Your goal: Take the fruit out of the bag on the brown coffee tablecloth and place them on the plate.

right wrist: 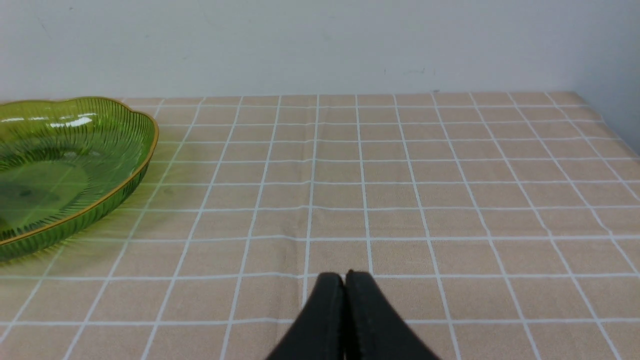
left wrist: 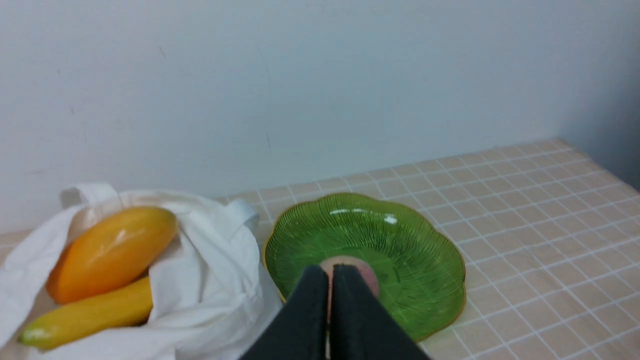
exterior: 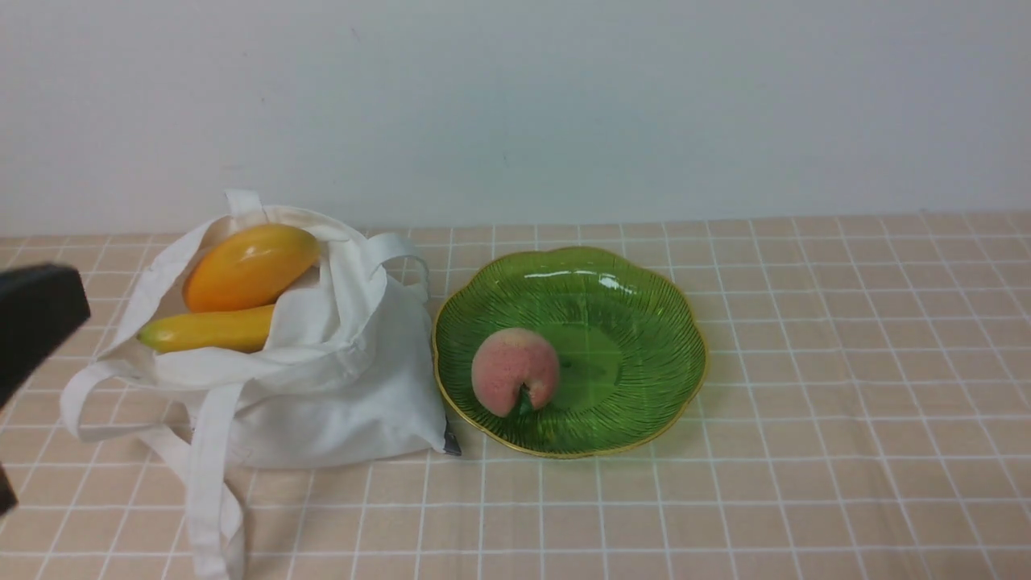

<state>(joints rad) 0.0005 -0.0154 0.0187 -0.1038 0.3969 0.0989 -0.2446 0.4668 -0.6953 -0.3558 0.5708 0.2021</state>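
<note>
The white cloth bag (exterior: 322,387) lies open on the checked tablecloth (exterior: 805,362), left of the plate. An orange-yellow mango (exterior: 250,266) and a slim yellow banana (exterior: 209,330) rest in its mouth; both also show in the left wrist view, mango (left wrist: 110,252) and banana (left wrist: 90,315). The pink peach (exterior: 513,369) lies in the green plate (exterior: 644,322), toward its near left side. My left gripper (left wrist: 330,272) is shut and empty, held back from the plate, with the peach (left wrist: 367,272) partly hidden behind it. My right gripper (right wrist: 344,278) is shut and empty over bare cloth right of the plate (right wrist: 75,150).
A pale wall runs along the back edge of the table. The bag's long strap handles (exterior: 209,483) trail toward the near left edge. A dark part of my left arm (exterior: 32,322) shows at the far left of the front view.
</note>
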